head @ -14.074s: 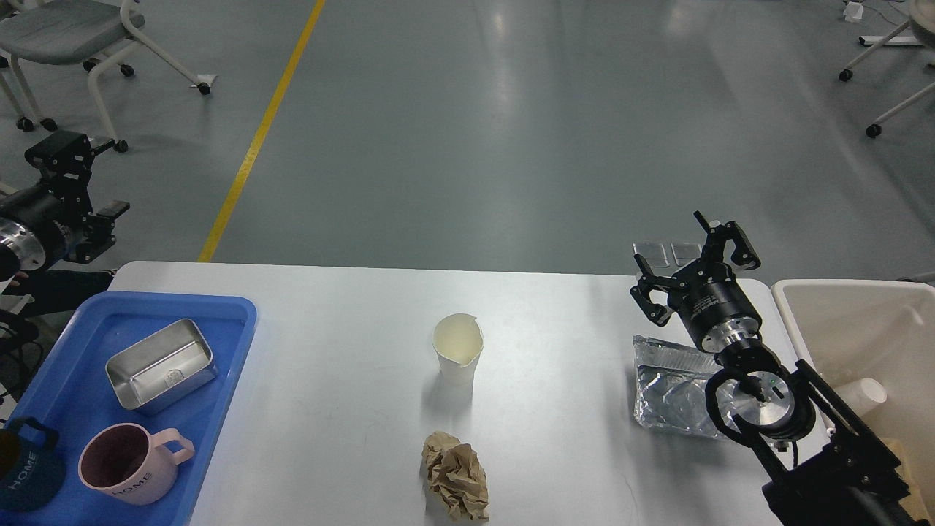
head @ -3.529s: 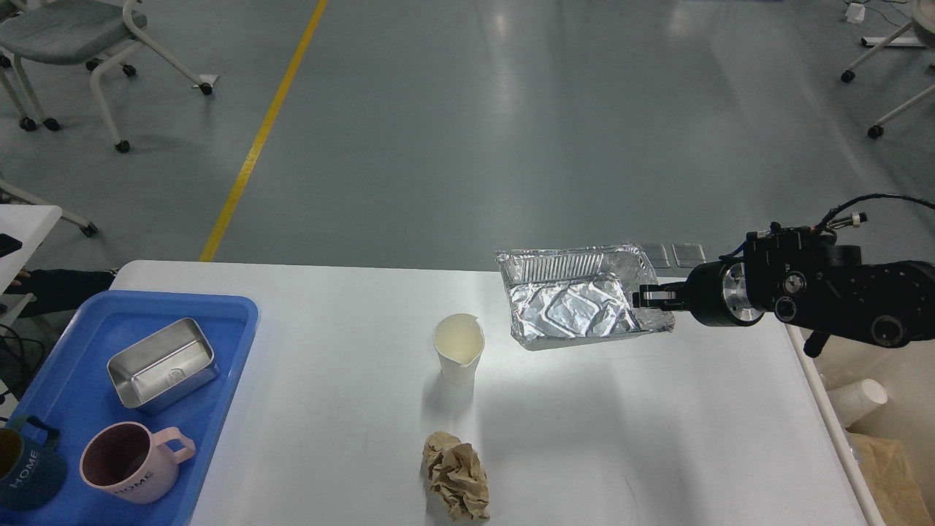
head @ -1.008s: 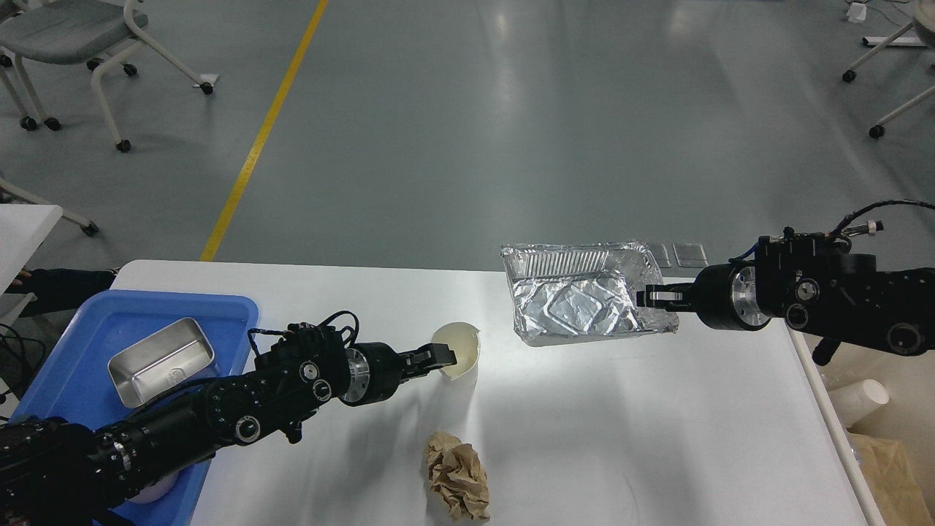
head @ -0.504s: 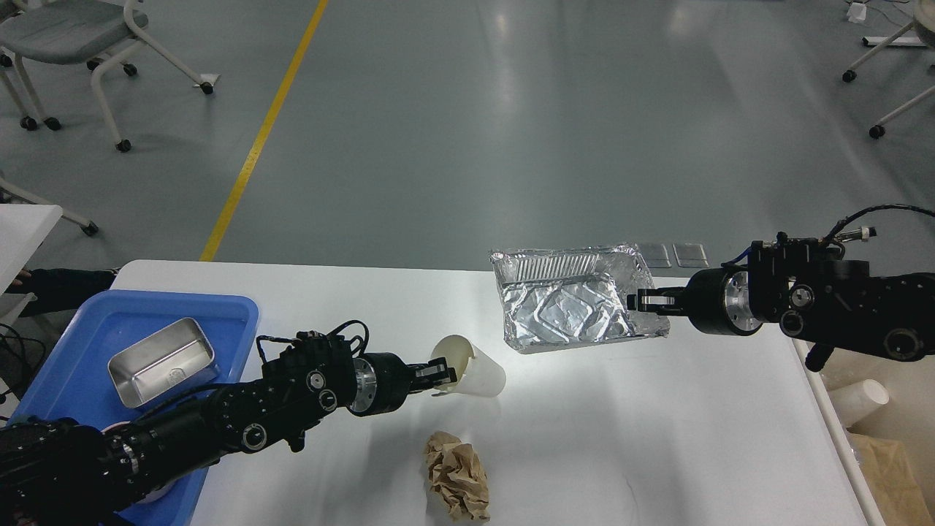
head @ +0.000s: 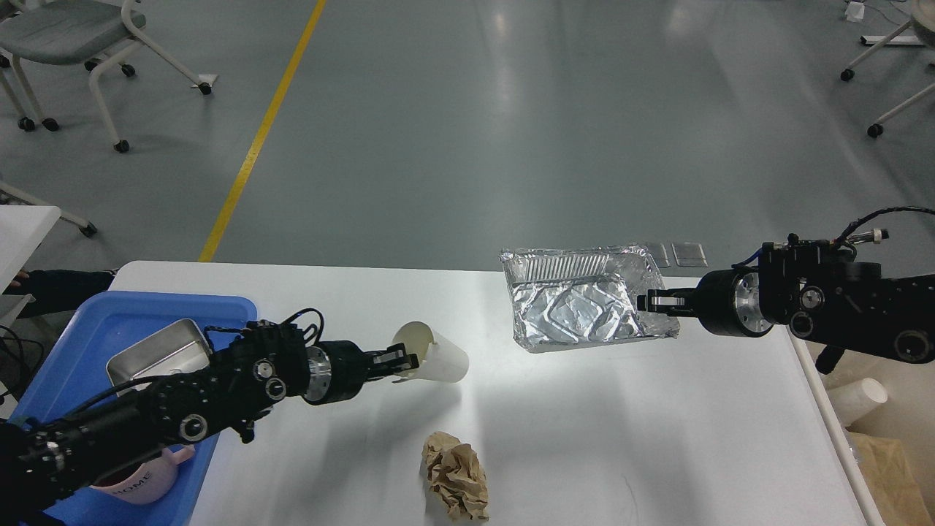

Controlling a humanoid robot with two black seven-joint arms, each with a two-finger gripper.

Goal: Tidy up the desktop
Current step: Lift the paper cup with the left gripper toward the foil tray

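The white desktop [head: 584, 438] fills the lower view. My left gripper [head: 405, 361] is shut on the rim of a cream paper cup [head: 434, 358], held tipped on its side above the desktop, left of centre. My right gripper [head: 650, 302] is shut on the right rim of a crumpled foil tray [head: 581, 307], held tilted above the desktop's right part. A crumpled brown paper ball [head: 456, 476] lies on the desktop near the front edge.
A blue tray [head: 88, 321] at the left holds a steel box [head: 157, 349] and a pink mug [head: 142, 483], partly hidden by my left arm. A cream bin [head: 862, 409] with a white cup stands off the right edge. Chairs stand on the floor beyond.
My left arm came in, gripped the cup, tipped it on its side and lifted it to the left. My right gripper picked up the foil tray and moved it slightly left.
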